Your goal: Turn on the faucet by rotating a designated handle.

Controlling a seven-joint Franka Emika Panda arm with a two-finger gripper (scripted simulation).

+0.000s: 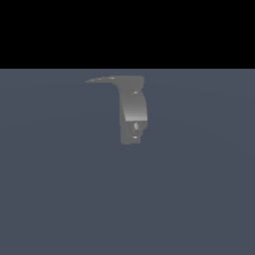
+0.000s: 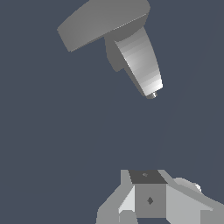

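While no writing shows, we note the faucet point(image 1: 132, 112) upright, handle point(image 1: 102, 79) pointing left; gripper point(image 2: 148, 199) state we cannot tell.

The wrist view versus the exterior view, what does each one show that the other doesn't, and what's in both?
Only the wrist view shows the gripper, seen low in its picture, apart from the faucet; whether it is open cannot be told. Only the exterior view shows the faucet standing upright on the floor, with the handle pointing toward the exterior view's left, and a black band above. Both show the grey faucet, its handle and the blue-grey floor.
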